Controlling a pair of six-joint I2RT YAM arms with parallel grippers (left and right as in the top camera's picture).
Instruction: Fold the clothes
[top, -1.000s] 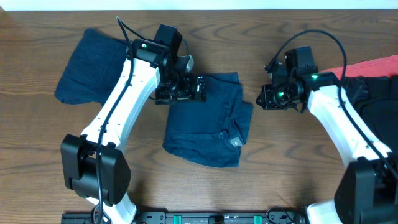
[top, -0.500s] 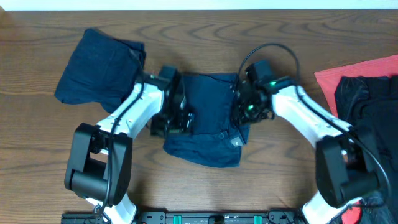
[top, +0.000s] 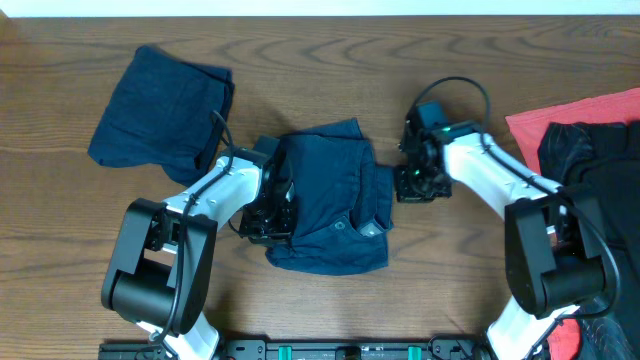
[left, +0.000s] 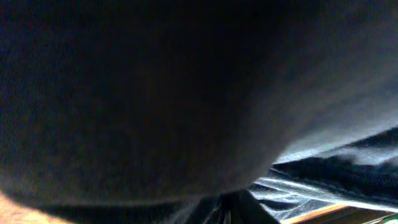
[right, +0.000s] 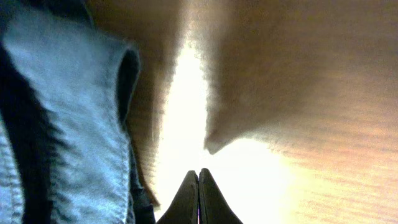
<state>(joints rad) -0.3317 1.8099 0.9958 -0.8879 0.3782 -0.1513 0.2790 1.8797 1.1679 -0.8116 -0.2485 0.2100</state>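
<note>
overhead: dark navy denim shorts (top: 335, 195) lie rumpled mid-frame, left gripper (top: 268, 212) at their left edge. left wrist: only dark cloth; its grip cannot be told. right wrist: right gripper (right: 199, 177) pinched together, empty, beside the shorts; better to open and catch fabric first.

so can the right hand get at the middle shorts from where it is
Probably yes: the right hand is off the right edge of the middle shorts, with only bare table between them. Its fingers are shut, so it would have to open first.
</note>
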